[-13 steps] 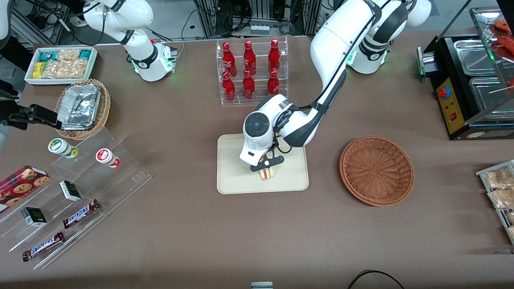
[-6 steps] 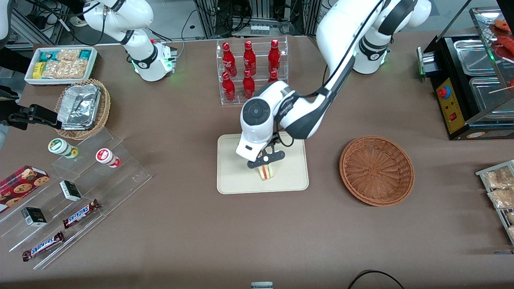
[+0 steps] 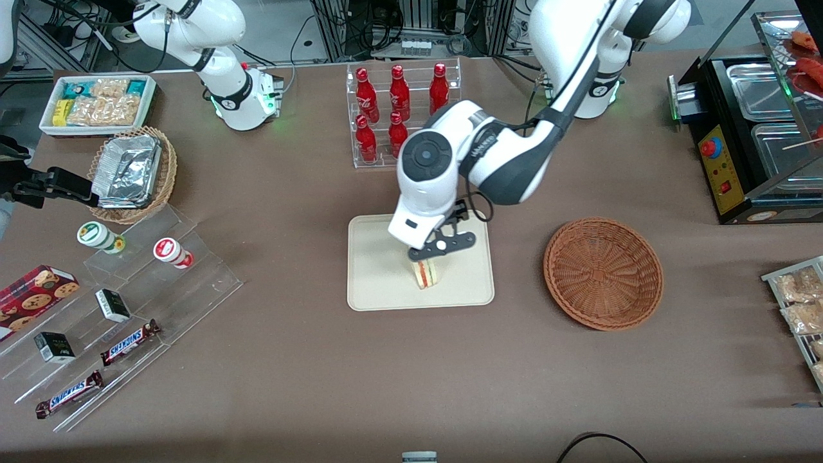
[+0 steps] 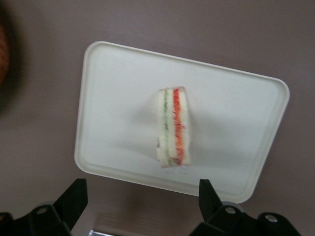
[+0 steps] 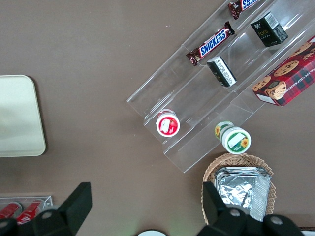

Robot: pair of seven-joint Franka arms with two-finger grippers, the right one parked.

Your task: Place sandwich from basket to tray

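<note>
A brown table is seen from the front, with 1 white arm reaching over its middle. A cream tray (image 3: pixel 376 283) lies flat at the centre. The sandwich (image 3: pixel 425 274) rests on the tray, standing on edge, its red and green filling stripes visible. In the wrist view the sandwich (image 4: pixel 173 125) is seen lying alone on the tray (image 4: pixel 108 98), with nothing touching it.

The gripper (image 3: pixel 442 245) hangs above the sandwich, raised clear of it. Its 2 fingers (image 4: pixel 73 199) are spread wide apart and nothing is held between them, so the claw is released.

The round reddish-brown basket (image 3: pixel 603 273) sits on the table toward the working arm's end, well apart from the tray. Nothing is seen inside it.

Judged from this layout, the main work is done: the sandwich has been delivered to the tray and let go. What is left appears to be only the arm's retreat from above the tray.
</note>
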